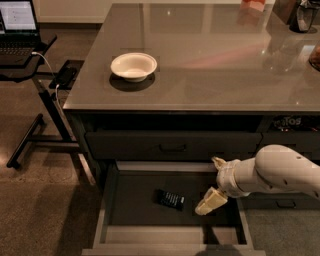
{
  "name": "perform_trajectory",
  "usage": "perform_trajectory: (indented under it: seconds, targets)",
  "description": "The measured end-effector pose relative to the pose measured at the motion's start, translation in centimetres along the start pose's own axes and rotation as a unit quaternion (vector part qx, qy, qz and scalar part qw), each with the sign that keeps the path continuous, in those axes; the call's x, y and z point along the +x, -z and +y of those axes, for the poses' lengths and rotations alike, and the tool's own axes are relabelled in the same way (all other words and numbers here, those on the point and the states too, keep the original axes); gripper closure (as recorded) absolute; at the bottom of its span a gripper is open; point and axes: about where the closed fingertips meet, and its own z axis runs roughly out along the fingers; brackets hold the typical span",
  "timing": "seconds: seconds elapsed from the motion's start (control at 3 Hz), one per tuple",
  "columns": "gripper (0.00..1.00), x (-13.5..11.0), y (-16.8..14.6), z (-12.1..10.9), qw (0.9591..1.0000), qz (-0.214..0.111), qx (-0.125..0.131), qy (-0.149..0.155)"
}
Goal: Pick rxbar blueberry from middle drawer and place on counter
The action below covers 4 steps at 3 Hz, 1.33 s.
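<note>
The rxbar blueberry [171, 199], a small dark flat bar, lies on the floor of the open middle drawer [172, 235], near its middle. My gripper [214, 182] is inside the drawer's right part, a short way right of the bar and not touching it. Its pale fingers [210, 201] stand apart, open and empty. The white arm reaches in from the right. The counter [210, 55] spreads above the drawer, glossy grey-brown.
A white bowl [133, 66] sits on the counter's left part. A closed drawer front with a black handle [172, 147] is above the open drawer. A laptop on a black stand [22, 45] is at the left. Objects stand at the counter's far right corner [300, 15].
</note>
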Motion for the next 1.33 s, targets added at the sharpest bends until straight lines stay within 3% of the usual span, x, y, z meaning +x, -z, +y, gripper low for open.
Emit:
perform_trajectory:
  seconds: [0.33,0.67,1.33]
  targets:
    - [0.00,-0.4,0.0,0.5,0.9998,-0.003,0.003,0.019]
    - [0.00,-0.8,-1.8,0.1,0.9991,-0.034,0.005,0.027]
    - [0.00,1.8,-9.1,-0.1,0.9963,-0.063,-0.057,0.016]
